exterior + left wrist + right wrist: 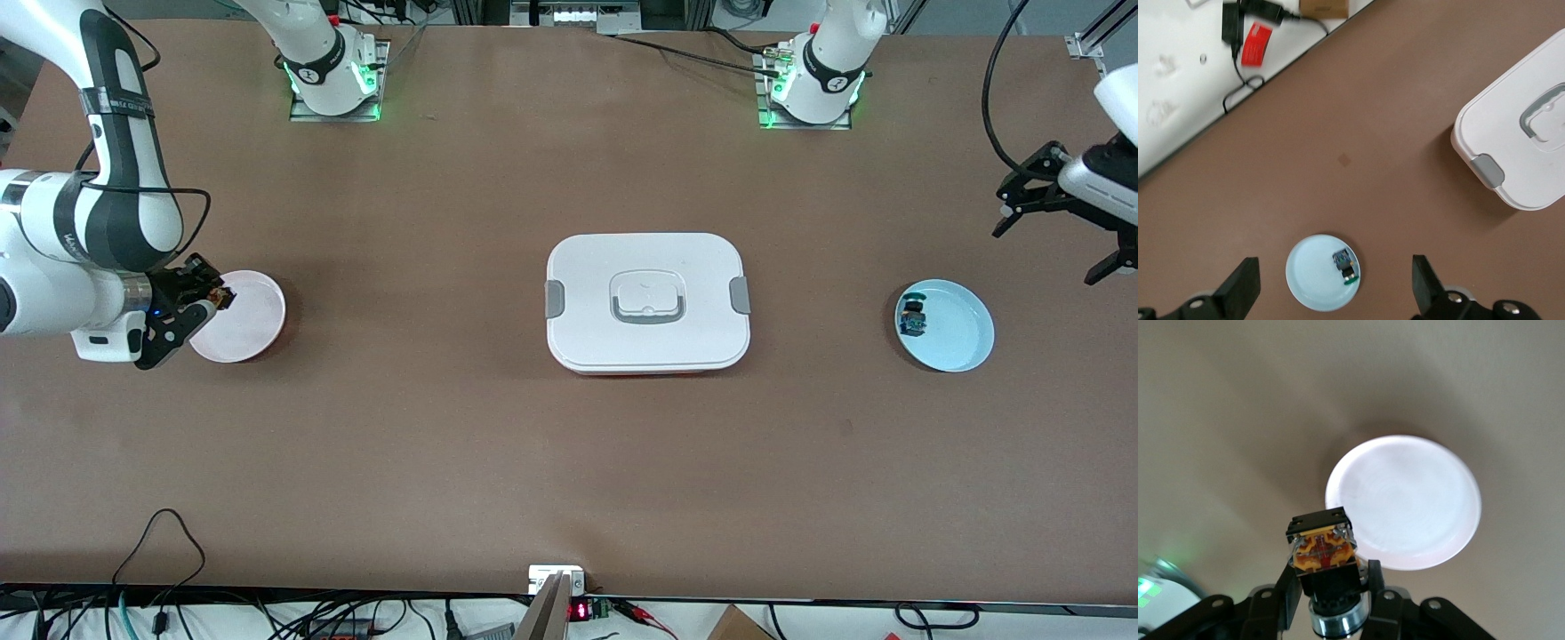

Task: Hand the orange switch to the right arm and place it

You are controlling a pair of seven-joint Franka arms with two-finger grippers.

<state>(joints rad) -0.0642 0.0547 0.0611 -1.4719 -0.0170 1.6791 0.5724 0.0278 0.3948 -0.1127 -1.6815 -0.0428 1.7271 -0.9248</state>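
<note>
The orange switch (220, 298) (1323, 547), a small black block with an orange face, is clamped between the fingers of my right gripper (209, 302) (1330, 577). That gripper hangs over the rim of a pale pink plate (249, 320) (1405, 500) at the right arm's end of the table. The plate has nothing on it. My left gripper (1046, 253) (1333, 267) is up in the air at the left arm's end, open wide and holding nothing. Below it is a light-blue plate (960, 333) (1308, 277).
A small switch with blue-green parts (912, 318) (1345, 265) lies on the light-blue plate. A white lidded box with grey clips (647, 302) (1518, 147) stands mid-table between the two plates. Cables run along the table's front edge.
</note>
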